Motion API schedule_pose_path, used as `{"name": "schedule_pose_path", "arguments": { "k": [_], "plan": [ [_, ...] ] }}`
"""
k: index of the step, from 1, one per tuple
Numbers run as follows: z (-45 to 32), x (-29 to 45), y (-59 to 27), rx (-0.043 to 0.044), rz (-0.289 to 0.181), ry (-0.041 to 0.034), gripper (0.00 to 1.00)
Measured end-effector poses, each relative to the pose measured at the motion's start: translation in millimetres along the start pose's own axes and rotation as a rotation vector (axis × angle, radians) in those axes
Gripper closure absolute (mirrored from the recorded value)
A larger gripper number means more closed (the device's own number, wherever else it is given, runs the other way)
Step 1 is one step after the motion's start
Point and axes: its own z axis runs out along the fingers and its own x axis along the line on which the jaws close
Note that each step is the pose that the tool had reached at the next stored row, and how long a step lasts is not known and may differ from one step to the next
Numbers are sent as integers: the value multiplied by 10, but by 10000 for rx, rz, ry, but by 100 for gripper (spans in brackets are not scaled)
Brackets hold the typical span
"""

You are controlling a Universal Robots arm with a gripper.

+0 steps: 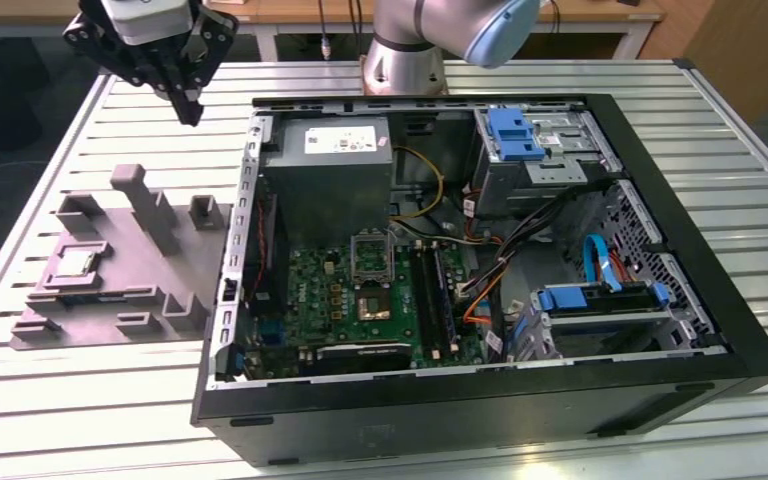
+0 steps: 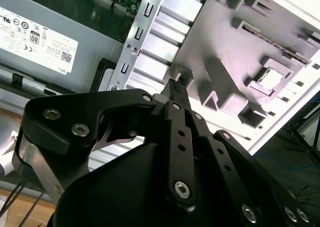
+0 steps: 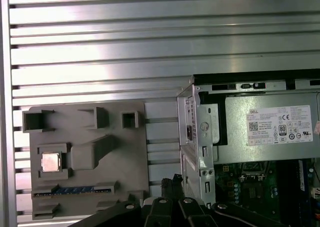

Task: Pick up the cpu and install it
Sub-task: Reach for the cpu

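Currently claw (image 1: 192, 110) pressed together, empty, hovering near tray (image 1: 107, 292); cpu (image 1: 75, 262) pickup likely wants square centring and a gentle edge pinch.

arm (image 1: 404, 62): silver-grey tube, pale-blue cap | tool (image 1: 192, 110): black linked bars, silver screws (image 2: 182, 188), white body

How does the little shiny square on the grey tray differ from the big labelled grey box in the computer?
The cpu is small, thin and pale silver; the power-supply box is far bigger, bulky and dull grey. The cpu lies in the tray on the table; the box sits inside the case. Both look metallic.
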Motion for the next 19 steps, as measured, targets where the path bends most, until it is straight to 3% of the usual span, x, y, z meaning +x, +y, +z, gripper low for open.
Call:
{"name": "schedule_pose_path", "arguments": {
  "k": [19],
  "plan": [
    [-3,108,-8,0,1,0,89]
  ]
}}
